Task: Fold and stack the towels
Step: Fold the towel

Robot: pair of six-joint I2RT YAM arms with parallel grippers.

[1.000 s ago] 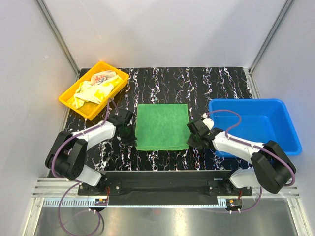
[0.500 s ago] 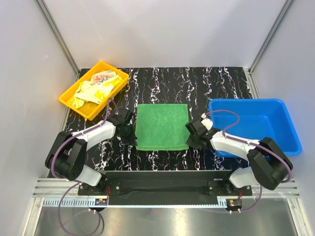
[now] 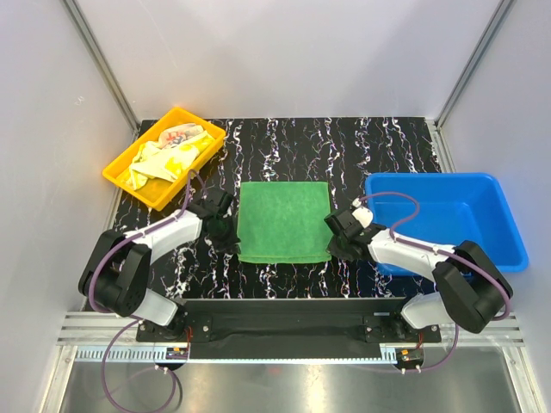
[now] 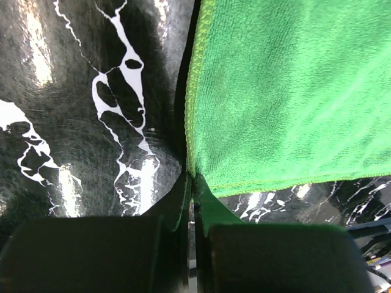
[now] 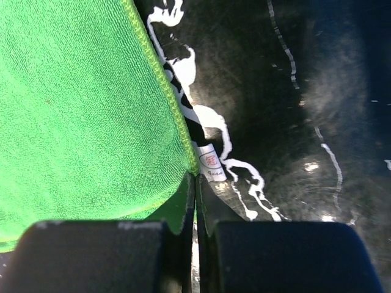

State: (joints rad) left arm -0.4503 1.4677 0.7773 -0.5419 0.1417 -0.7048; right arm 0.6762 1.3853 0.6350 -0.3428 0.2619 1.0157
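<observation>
Near edge: left gripper (image 4: 190, 177) and right gripper (image 5: 195, 178) each pinched together on a near corner of the green towel (image 3: 283, 221), which lies flat and folded in half mid-table. Far left: yellow towel (image 3: 168, 162) and printed towel (image 3: 176, 135) heaped in tray (image 3: 131, 193). One fold made, nothing stacked.

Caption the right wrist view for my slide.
Right fingers shut on the green towel corner, white label alongside, over black marbled table.
</observation>
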